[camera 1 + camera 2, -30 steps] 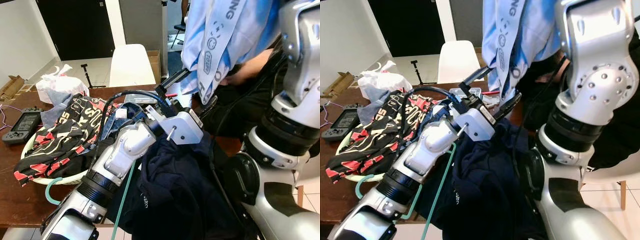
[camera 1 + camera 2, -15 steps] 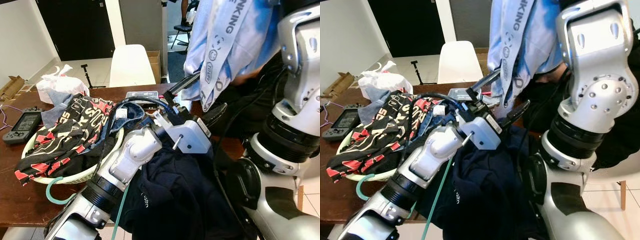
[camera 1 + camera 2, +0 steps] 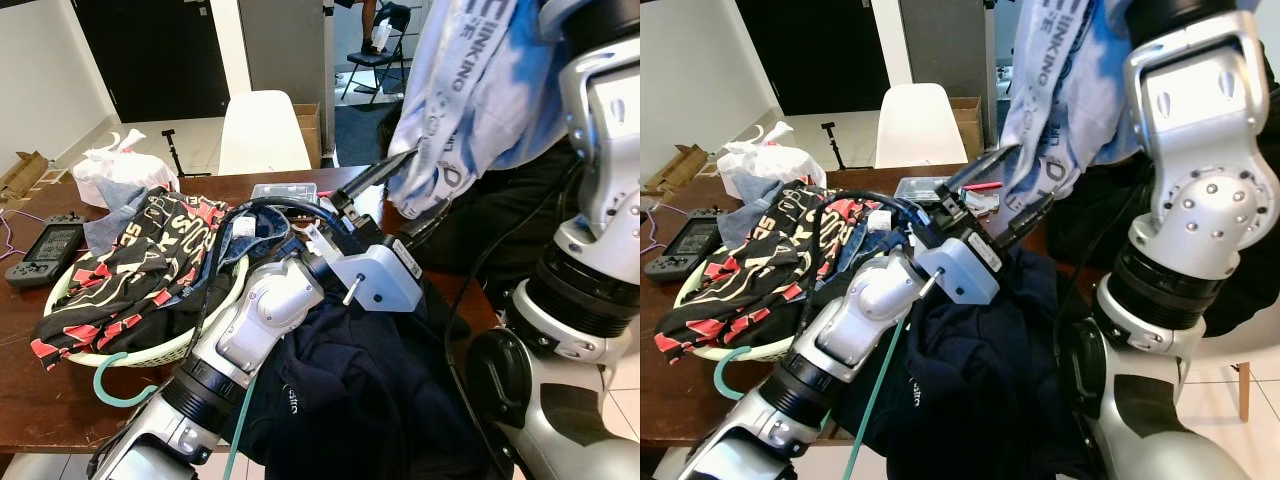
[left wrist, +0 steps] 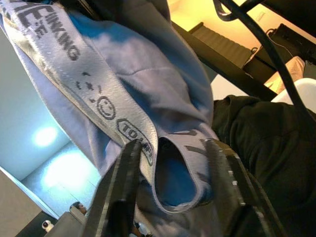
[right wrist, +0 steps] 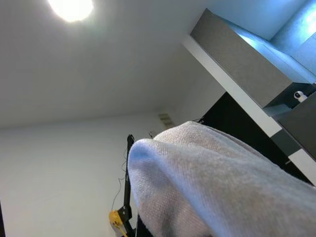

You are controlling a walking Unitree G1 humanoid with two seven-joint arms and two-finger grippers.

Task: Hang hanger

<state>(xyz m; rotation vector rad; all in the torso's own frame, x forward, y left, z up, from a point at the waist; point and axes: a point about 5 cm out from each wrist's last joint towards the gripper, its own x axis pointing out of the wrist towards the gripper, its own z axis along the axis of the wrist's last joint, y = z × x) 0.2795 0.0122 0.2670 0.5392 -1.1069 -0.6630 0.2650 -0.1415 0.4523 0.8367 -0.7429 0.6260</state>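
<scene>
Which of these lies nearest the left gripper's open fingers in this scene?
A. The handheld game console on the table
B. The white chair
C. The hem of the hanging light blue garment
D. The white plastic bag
C: the left gripper reaches up with its fingers spread either side of the light blue garment's lower hem, while the console, bag and chair sit well away across the table.

Silver arms [image 3: 265, 320], black cables, black-fingered left pincer [image 3: 400, 195]

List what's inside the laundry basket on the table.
The laundry basket holds a black-red printed garment and blue cloth. Anything beneath them is covered.
</scene>
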